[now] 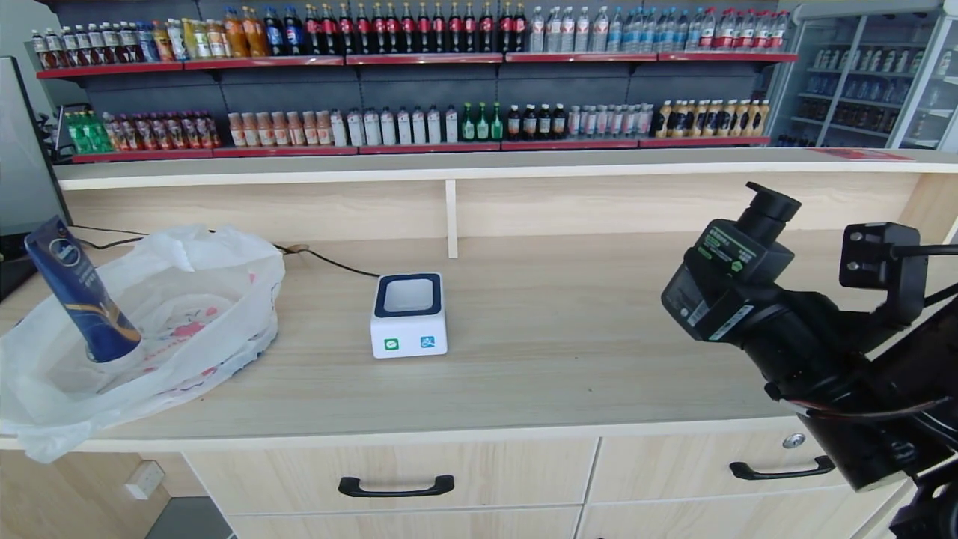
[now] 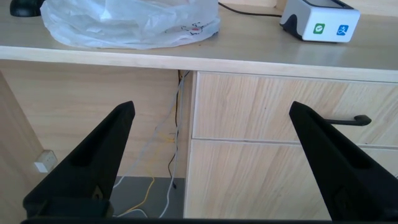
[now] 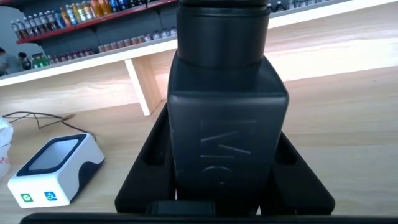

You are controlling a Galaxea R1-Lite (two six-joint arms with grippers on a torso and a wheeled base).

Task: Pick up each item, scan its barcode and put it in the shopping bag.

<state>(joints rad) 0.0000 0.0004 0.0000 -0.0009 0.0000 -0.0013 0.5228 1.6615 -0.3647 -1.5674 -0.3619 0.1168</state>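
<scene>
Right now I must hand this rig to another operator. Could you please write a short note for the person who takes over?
Left end effector: open, empty, low in front of the drawers, below the counter edge.
Right end effector: shut on a black bottle, held over the right side of the counter, to the right of the scanner.
Done: the blue tube stands in the shopping bag.
Left: bring the bottle to the scanner, then put it in the bag. Whether it was already scanned cannot be told.
</scene>
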